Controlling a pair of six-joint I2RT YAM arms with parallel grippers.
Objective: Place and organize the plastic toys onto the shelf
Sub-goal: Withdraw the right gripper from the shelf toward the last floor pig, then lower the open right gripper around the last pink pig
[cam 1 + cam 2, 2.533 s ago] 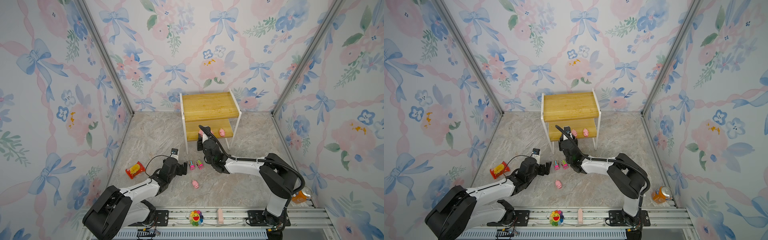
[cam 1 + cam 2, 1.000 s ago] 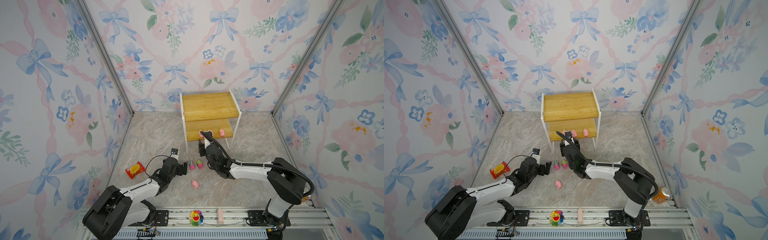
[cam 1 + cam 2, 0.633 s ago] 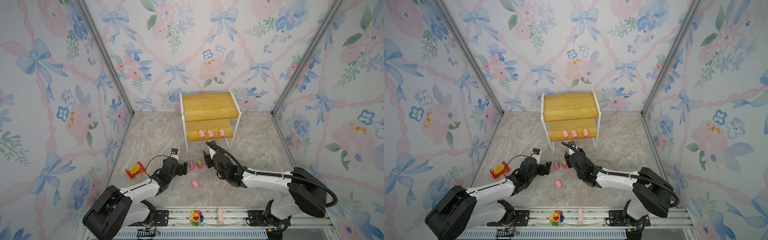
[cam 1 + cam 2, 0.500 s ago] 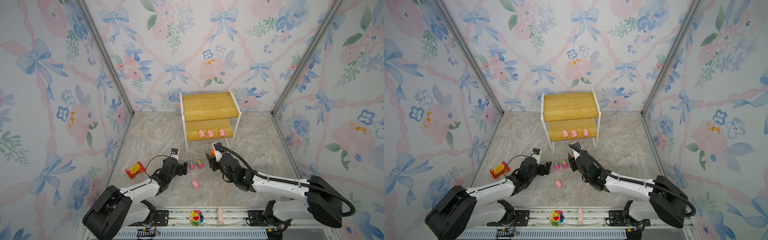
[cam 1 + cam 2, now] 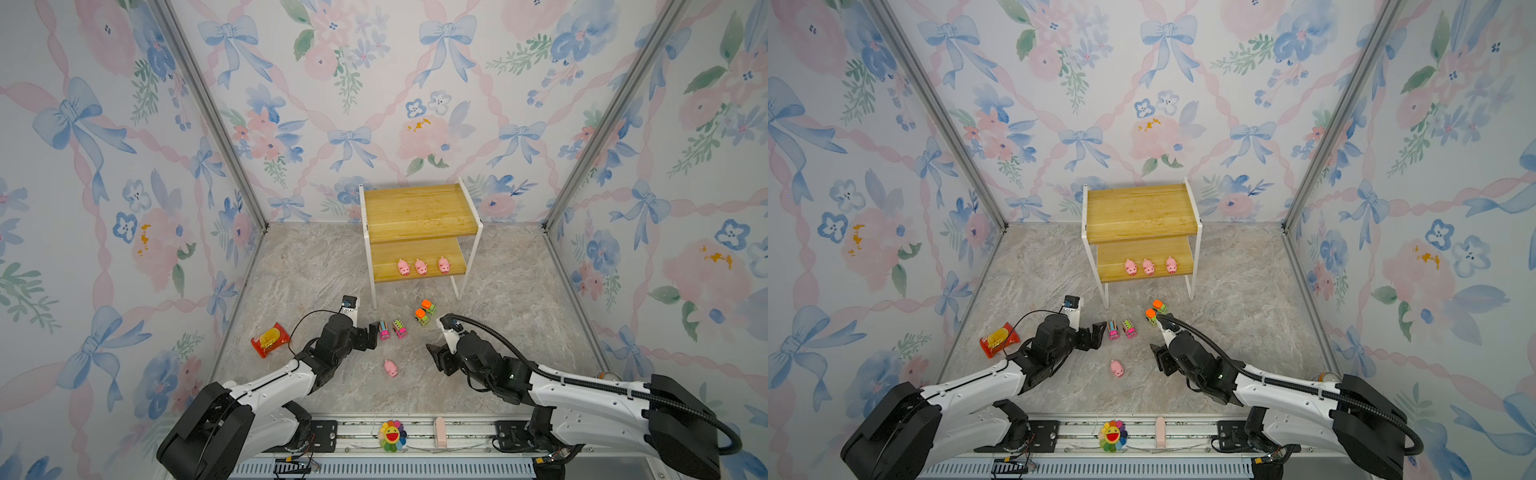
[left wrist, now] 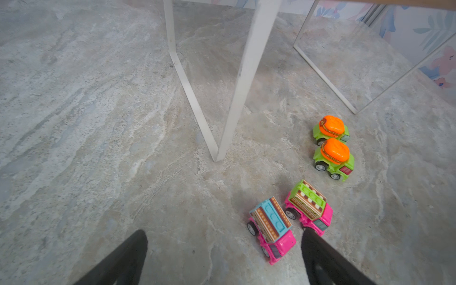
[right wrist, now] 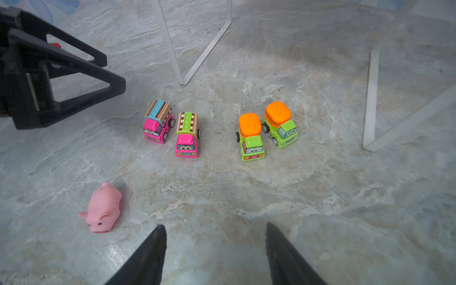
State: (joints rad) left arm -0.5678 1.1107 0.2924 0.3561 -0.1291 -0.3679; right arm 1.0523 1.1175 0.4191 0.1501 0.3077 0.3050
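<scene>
The shelf has yellowish wooden boards with visible grain and a faint sheen, set in a thin white-painted metal frame, smooth and matt. The desk beneath it looks like veined grey-beige stone, dull. In front of the shelf, the green trucks and pink trucks are hard glossy plastic; the pig looks soft, matt and rubbery. The left gripper has jaws of matt black plastic.

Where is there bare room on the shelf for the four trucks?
Top board of the shelf: wholly bare. Lower board: free left of the three pigs, which line its front edge. Crowded: floor in front, pink trucks and green trucks.
</scene>
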